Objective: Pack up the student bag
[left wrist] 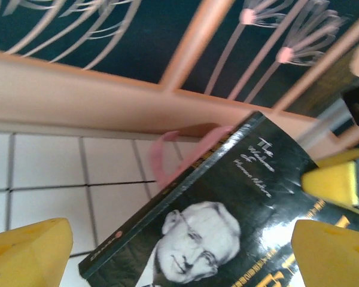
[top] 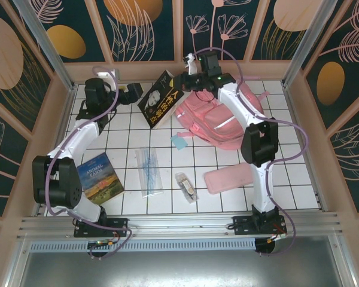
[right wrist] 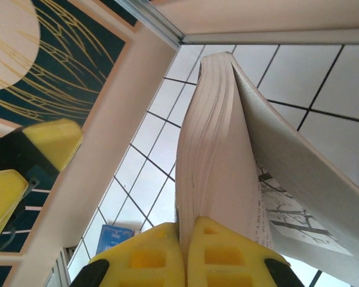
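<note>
Grip looks solid from my end: the right gripper [top: 188, 75] is pinched tight on the far edge of the black book [top: 160, 100], the one with an old man's portrait on the cover. In the right wrist view the two yellow fingers [right wrist: 227, 257] sit pressed together at the bottom, and the page block fans up out of them. The book is tilted, with its far end up at the gripper and its near end down toward the tiled table [top: 125, 128].

The left gripper [top: 136, 94] sits just beside the book's left edge with its jaws spread wide. Its wrist cam has the cover lying between the yellow fingertips [left wrist: 30, 251]. I can't tell whether either one actually touches the book.

The student bag [top: 212, 122] is lying flat at the far right of the table, just right of the book and partly under the right arm. A pink strap loop [left wrist: 164, 158] pokes out past the book's edge in the left wrist view.

Other stuff on the tiles:
- a flat pink pencil case [top: 230, 178], near right
- an Animal Farm book [top: 100, 176], near left
- a clear packet [top: 148, 172] in the middle
- a small wrapped item [top: 185, 186] beside that packet
- a little blue thing [top: 179, 142] just in front of the bag
</note>
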Controlling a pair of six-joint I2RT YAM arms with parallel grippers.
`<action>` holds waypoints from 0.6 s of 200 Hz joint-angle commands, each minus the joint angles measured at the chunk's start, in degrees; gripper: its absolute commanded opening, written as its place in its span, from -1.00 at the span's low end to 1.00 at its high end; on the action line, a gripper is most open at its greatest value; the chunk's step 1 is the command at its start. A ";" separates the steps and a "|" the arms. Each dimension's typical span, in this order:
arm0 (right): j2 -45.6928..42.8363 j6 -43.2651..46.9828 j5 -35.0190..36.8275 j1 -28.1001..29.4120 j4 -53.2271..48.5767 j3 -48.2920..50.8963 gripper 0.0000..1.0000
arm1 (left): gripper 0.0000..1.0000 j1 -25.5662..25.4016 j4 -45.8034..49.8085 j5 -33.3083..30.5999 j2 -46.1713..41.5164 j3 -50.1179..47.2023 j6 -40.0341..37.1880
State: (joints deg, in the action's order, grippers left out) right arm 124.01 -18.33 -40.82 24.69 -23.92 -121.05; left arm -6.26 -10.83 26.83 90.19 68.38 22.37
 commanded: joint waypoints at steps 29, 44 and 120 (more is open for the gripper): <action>-7.97 8.90 -13.50 -1.86 -8.62 -2.26 -1.00 | 0.97 0.11 4.79 16.49 5.17 6.71 -8.84; -9.63 9.64 -16.51 -2.44 -9.17 -0.20 -1.00 | 0.98 0.11 5.01 18.35 6.40 7.27 -9.37; -16.69 9.55 -19.30 -3.12 -4.54 11.71 -1.00 | 0.75 -4.20 7.93 34.20 10.42 6.42 -9.09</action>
State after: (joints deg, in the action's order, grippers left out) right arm 110.98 -9.02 -55.88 22.04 -33.01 -111.57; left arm -7.99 -4.80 53.74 101.27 75.00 15.00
